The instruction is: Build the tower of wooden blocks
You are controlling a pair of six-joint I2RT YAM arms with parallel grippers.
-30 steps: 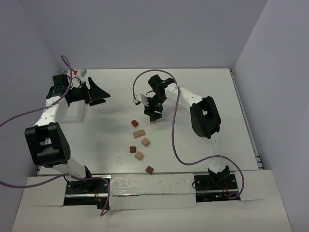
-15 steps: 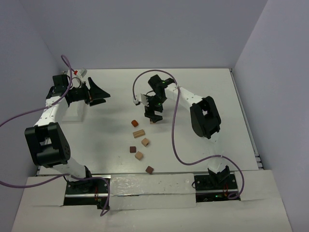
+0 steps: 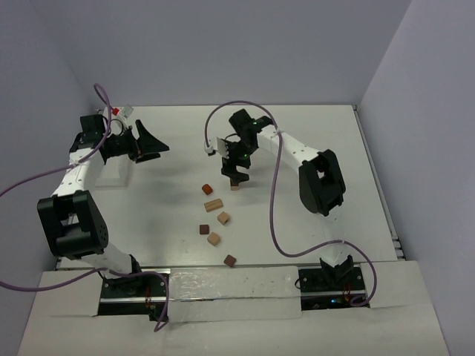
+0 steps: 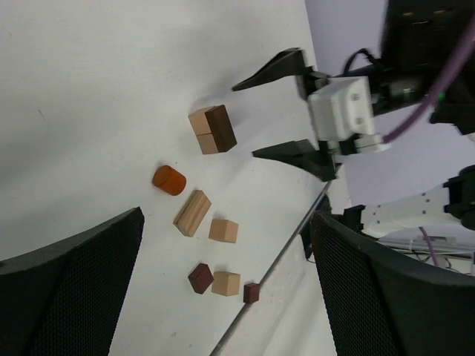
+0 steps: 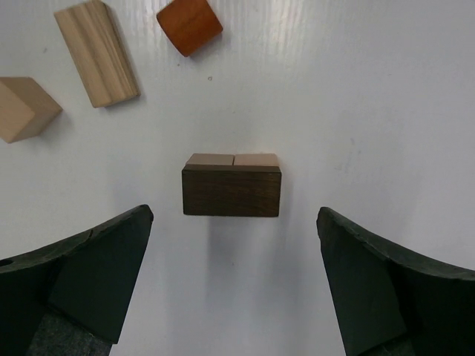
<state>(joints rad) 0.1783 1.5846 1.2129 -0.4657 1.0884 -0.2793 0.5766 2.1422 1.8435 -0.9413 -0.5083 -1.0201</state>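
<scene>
Right claw: the right claw (image 3: pixel 236 176) points down with its jaws wide apart and nothing between them. It hangs over the tower and does not touch it.
Tower: the tower (image 5: pixel 231 185) is low. It has a dark brown bar (image 5: pixel 231 193) and two tan cubes (image 5: pixel 233 159) set side by side, and the bar touches both. I cannot tell if the bar lies on the cubes or against them. It stands on the white counter (image 3: pixel 312 148), near the middle.
Blocks near the tower: a red-orange round block (image 5: pixel 189 24) is the closest. A tan bar (image 5: pixel 96 52) lies just beside it, flat on the counter.
Blocks farther off: toward the near edge there are a tan cube (image 3: pixel 223 218), a dark brown cube (image 3: pixel 203 229), another tan cube (image 3: pixel 214 238) and, last, a small dark cube (image 3: pixel 230 260). All lie apart from each other.
Left claw: the left claw (image 3: pixel 152 144) is well apart, at the far left of the counter. Its jaws are spread fully and it holds nothing.
</scene>
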